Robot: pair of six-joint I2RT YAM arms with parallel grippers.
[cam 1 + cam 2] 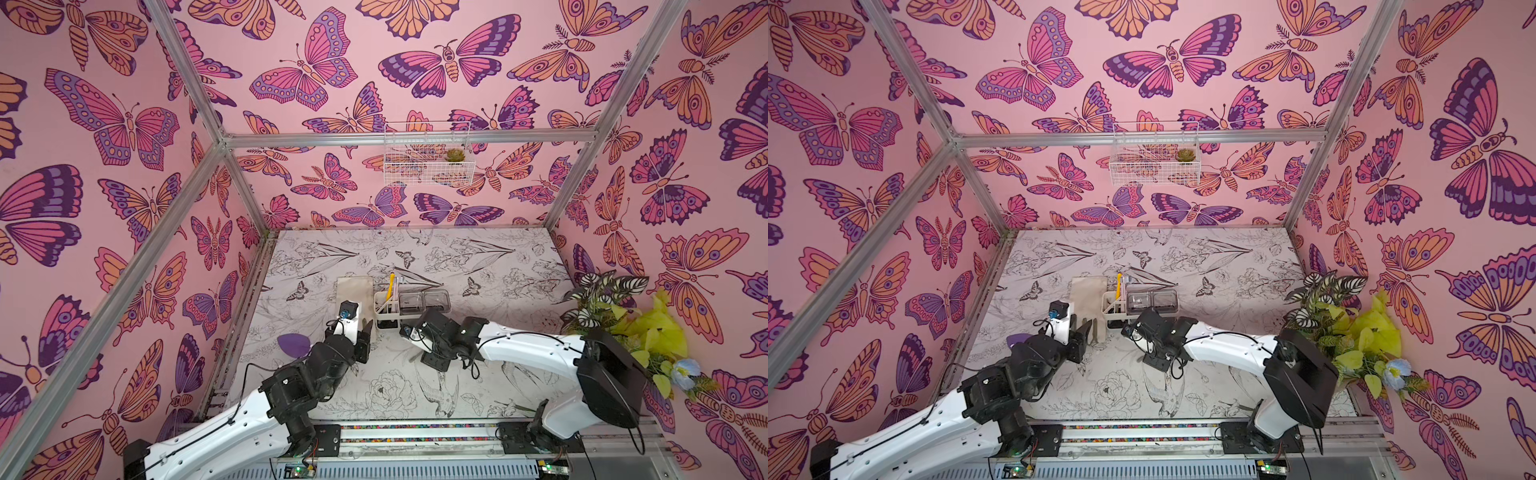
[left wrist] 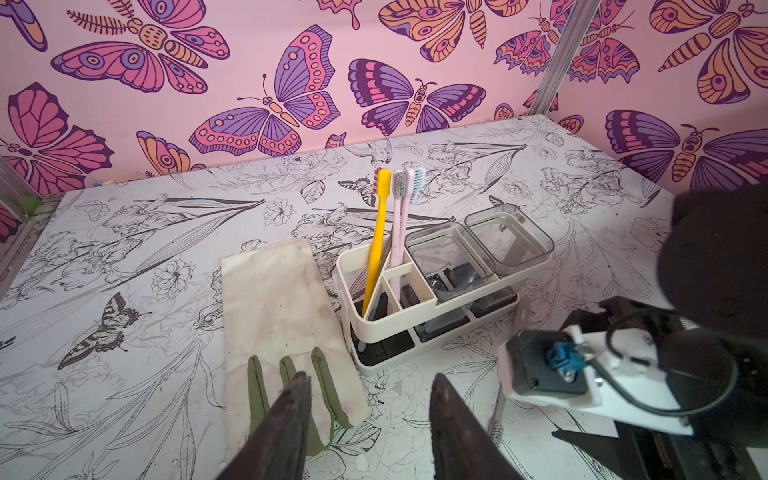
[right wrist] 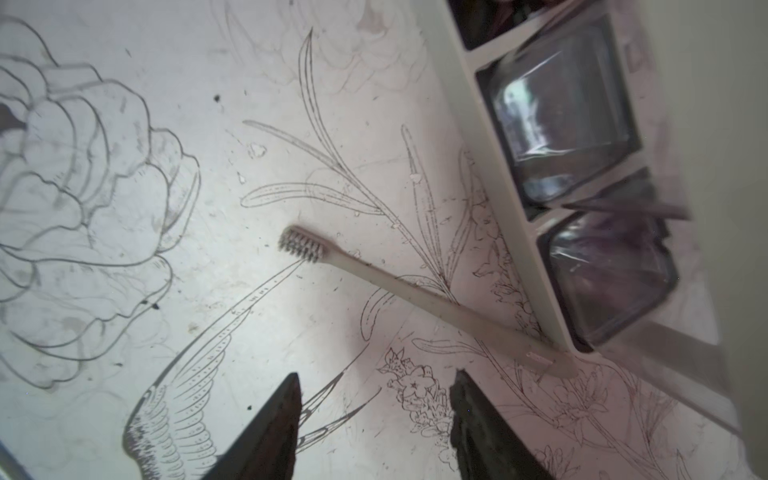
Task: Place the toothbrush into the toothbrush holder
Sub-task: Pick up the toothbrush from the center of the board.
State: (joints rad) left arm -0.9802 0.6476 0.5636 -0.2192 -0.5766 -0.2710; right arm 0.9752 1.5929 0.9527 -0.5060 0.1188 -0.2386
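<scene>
A pale beige toothbrush (image 3: 415,291) lies flat on the table, its handle end touching the foot of the white toothbrush holder (image 3: 505,187). My right gripper (image 3: 376,374) hovers open just short of the handle, with nothing between its jaws. The holder (image 2: 345,291) stands upright with a yellow toothbrush (image 2: 379,232) and pink ones (image 2: 399,232) in its slotted compartment, plus two clear cups (image 2: 449,257). My left gripper (image 2: 370,376) is open and empty in front of the holder, beside a glove. In both top views the holder (image 1: 388,322) (image 1: 1115,322) sits between the two wrists.
A beige glove with green fingers (image 2: 282,316) lies flat to the left of the holder. A leafy plant with yellow leaves (image 1: 602,307) fills the right edge. A white wire basket (image 1: 428,160) hangs on the back wall. A purple leaf shape (image 1: 293,345) lies by the left arm.
</scene>
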